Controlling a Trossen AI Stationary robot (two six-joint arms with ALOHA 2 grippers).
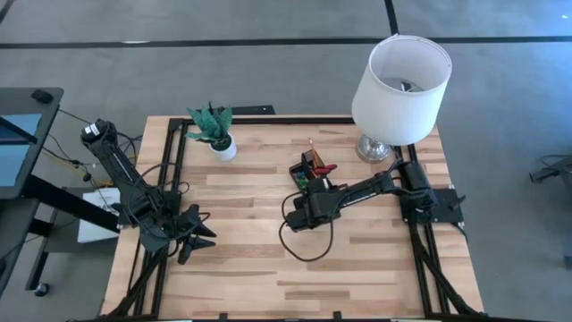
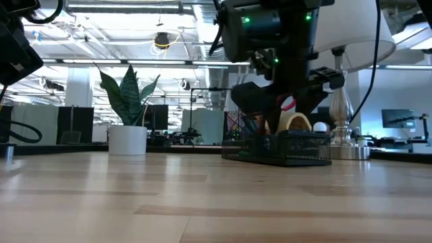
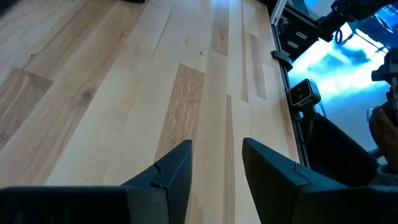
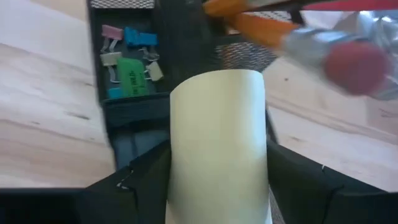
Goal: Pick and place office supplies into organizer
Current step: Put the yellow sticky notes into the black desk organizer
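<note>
The right gripper [image 4: 217,180] is seen with its fingers spread either side of a yellow pad [image 4: 217,143], whether gripped or just let go cannot be told, evidently so it can drop into the organizer [image 1: 311,172] at the gripper's 1 o'clock. Clips [image 4: 127,46] and a green block [image 4: 132,76] are already stored there. The left gripper [image 3: 214,171], part-open and empty, is parked at 9 o'clock.
</note>
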